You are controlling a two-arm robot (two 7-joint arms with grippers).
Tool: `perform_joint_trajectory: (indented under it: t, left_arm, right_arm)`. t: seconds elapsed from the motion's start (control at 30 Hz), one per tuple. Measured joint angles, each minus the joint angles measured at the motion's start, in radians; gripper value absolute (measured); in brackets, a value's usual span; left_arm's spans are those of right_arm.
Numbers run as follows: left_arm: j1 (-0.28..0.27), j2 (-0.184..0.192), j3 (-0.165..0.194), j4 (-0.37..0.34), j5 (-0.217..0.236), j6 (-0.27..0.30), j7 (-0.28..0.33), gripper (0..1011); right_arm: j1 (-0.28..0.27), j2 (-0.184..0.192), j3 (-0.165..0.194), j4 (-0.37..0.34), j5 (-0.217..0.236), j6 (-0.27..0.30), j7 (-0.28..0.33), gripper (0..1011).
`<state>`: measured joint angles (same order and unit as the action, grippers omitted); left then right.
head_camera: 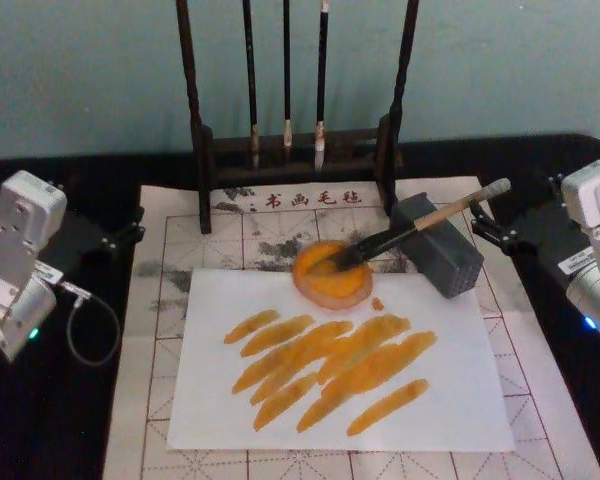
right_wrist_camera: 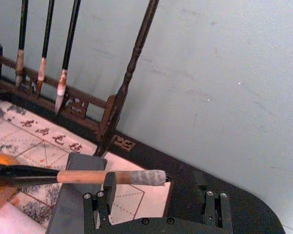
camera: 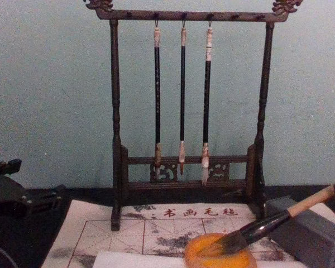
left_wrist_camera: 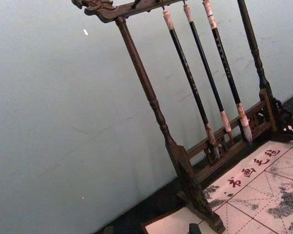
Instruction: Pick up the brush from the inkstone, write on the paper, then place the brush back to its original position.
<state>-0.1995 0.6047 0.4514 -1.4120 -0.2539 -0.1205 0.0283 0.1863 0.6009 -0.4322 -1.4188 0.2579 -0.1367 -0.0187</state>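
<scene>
Zero grip: my right hand waits fingers apart, brush just ahead, tuft in inkstone, handle propped on grey block for easy pickup; left hand parked opposite.

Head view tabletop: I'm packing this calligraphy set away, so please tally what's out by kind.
Thin hanging brushes: 3
Large brush: 1
Brush rack: 1
Grey block: 1
Orange dish: 1
White paper: 1
Grid mat: 1
Total: 9
</scene>
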Motion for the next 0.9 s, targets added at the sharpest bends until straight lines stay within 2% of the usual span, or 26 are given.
perform_joint_trajectory:
  t: [0.23, 0.37, 0.67, 0.83, 0.9]
  left_arm:
    - [0.000, 0.000, 0.000, 0.000, 0.000, 0.000, 0.000, 1001]
    - [0.000, 0.000, 0.000, 0.000, 0.000, 0.000, 0.000, 1001]
    - [0.000, 0.000, 0.000, 0.000, 0.000, 0.000, 0.000, 1001]
    - [0.000, 0.000, 0.000, 0.000, 0.000, 0.000, 0.000, 1001]
    - [0.000, 0.000, 0.000, 0.000, 0.000, 0.000, 0.000, 1001]
  right_arm:
    - [-0.044, -0.005, 0.051, -0.034, 0.045, -0.025, 0.015, 1002]
    - [-0.074, -0.012, 0.088, -0.057, 0.097, -0.027, 0.033, 1003]
    - [-0.128, -0.047, 0.163, -0.088, 0.250, -0.011, 0.104, 1002]
    - [-0.144, -0.073, 0.195, -0.091, 0.326, 0.016, 0.141, 1003]
    - [-0.148, -0.087, 0.210, -0.088, 0.371, 0.035, 0.165, 1002]
